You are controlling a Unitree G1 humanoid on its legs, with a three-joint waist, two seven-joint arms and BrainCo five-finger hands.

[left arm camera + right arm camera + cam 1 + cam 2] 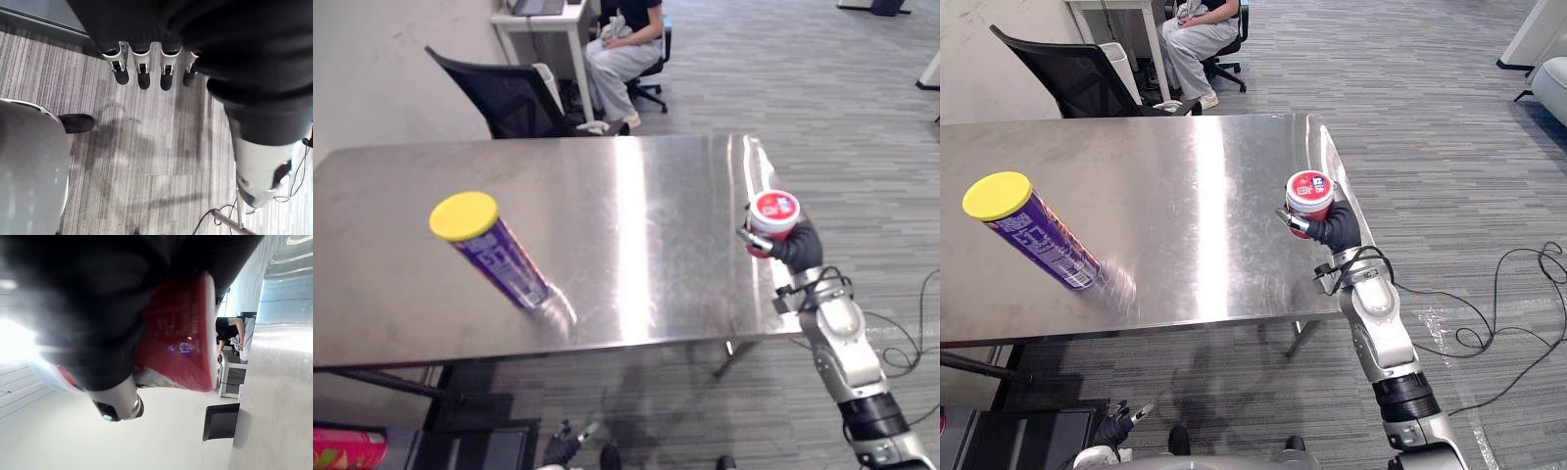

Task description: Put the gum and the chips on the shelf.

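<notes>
Steel table (pixel 646 196) bears the yellow-capped chips (pixel 494 253) at its 9 o'clock side, standing free of either hand. The right hand (pixel 791 245) is curled round the red gum tub (pixel 773 210) at the table's 3 o'clock edge. The left hand (pixel 143 73) hangs over the floor (pixel 146 161), fingers straight, holding nothing.

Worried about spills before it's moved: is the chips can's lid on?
On: the yellow lid sits flat over the top of the purple chips can, with no opening showing.
</notes>
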